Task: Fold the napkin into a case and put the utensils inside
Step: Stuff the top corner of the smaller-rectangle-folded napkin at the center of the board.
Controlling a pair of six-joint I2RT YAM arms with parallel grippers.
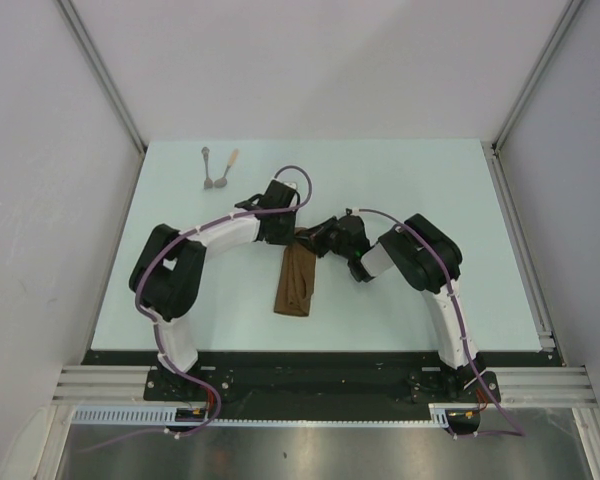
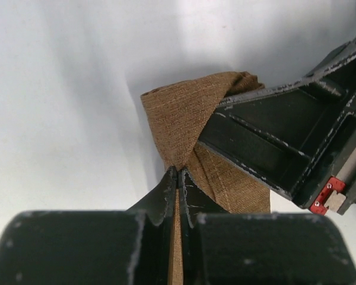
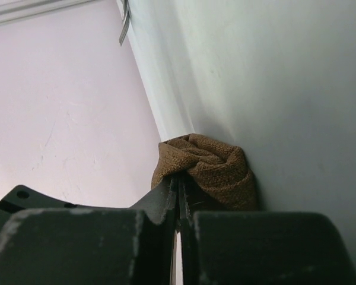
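A tight pinch on the far end of the napkin (image 1: 297, 285) by left gripper (image 2: 178, 173) and right gripper (image 3: 179, 179).

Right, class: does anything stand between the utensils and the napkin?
Yes: the left arm reaches across the line from the utensils, far left on the table, to the napkin. The left gripper and right gripper are both shut on its far end.

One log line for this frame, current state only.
left fingers: shut on napkin far end | right fingers: shut on same end | napkin: narrow folded strip | utensils: far left, untouched
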